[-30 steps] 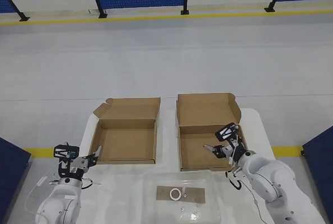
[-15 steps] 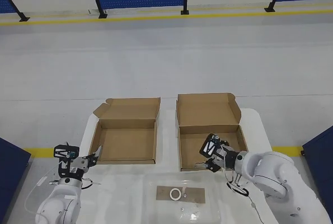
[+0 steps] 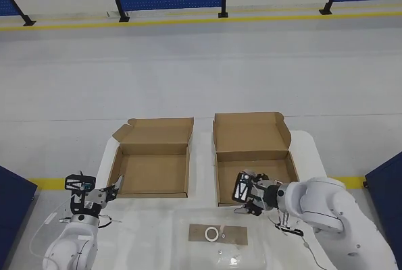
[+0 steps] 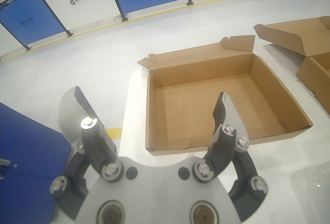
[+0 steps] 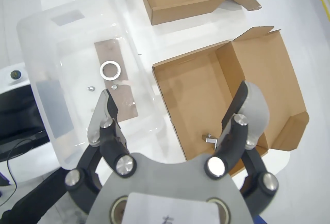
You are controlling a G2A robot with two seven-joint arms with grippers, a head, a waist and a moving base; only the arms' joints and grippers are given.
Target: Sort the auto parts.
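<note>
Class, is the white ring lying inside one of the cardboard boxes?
No, the white ring lies inside the clear plastic bin.

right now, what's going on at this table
The robot is sorting parts out of a clear bin. Its right gripper hangs open over the near edge of the right cardboard box, which holds one small metal piece. A white ring lies in the bin. The left gripper is open by the left cardboard box.

metal part [image 5: 209,139]: half behind right gripper [image 5: 174,88] | specks [image 5: 90,88] (in bin [image 5: 38,55]): unidentifiable
</note>
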